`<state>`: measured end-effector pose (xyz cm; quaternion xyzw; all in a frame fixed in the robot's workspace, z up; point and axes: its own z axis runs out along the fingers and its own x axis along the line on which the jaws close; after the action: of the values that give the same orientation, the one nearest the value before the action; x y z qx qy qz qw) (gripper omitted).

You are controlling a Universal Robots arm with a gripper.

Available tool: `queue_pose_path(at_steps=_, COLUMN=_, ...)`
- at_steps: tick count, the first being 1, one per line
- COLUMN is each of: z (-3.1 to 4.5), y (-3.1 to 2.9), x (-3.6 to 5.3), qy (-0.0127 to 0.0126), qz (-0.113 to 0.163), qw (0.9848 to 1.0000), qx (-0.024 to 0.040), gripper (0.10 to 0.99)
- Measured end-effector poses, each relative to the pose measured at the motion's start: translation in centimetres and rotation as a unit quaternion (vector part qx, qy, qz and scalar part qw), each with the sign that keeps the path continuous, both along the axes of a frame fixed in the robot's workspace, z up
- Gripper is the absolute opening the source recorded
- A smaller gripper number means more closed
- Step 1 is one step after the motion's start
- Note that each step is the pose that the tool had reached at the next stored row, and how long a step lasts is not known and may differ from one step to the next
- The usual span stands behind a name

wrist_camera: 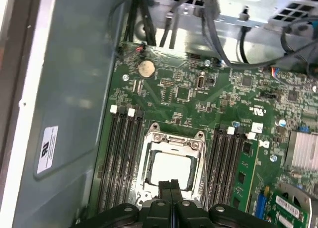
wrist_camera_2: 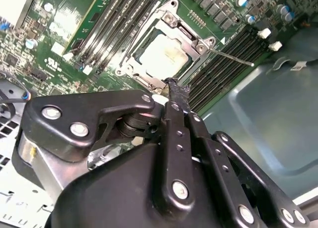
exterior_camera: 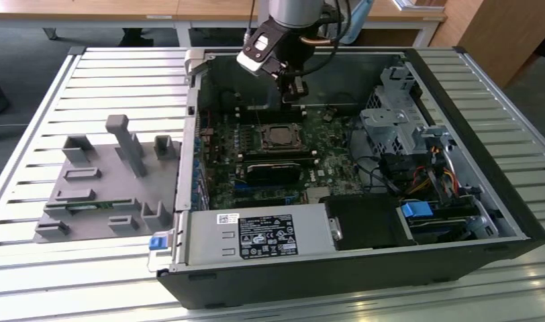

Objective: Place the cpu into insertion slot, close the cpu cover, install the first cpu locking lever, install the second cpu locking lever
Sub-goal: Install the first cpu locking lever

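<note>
Cpu (wrist_camera: 171, 167) sits in the slot (wrist_camera: 147, 172), cover (wrist_camera: 174, 140) down over it. Tool (wrist_camera: 171, 184) is pinched narrow and empty, tips just over the cover's edge. One lever (wrist_camera_2: 231, 56) looks unlatched, I think. I'd press it down slowly with the closed tips, then sideways under its hook.

Grey parts holder (exterior_camera: 103, 191) on slatted table (exterior_camera: 120, 74), exterior view's left of open PC case (exterior_camera: 344, 276) w/ PSU (exterior_camera: 254, 236).
</note>
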<state>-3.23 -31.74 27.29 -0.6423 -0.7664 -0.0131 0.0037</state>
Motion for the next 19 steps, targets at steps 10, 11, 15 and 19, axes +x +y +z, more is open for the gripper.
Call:
queue_pose_path(at_steps=10, z=0.0, y=0.0, x=0.0, qy=0.0, qz=0.035, qw=0.9994, qx=0.0, gripper=0.106)
queue_pose_path(at_steps=11, z=0.0, y=0.0, x=0.0, qy=0.0, qz=0.037, qw=0.9993, qx=0.0, gripper=0.106)
queue_pose_path(at_steps=15, z=0.0, y=0.0, x=0.0, qy=0.0, qz=0.047, qw=0.9989, qx=-0.0002, gripper=0.106)
queue_pose_path(at_steps=19, z=-0.02, y=0.0, x=0.0, qy=0.0, qz=0.08, qw=0.9968, qx=-0.0002, gripper=0.106)
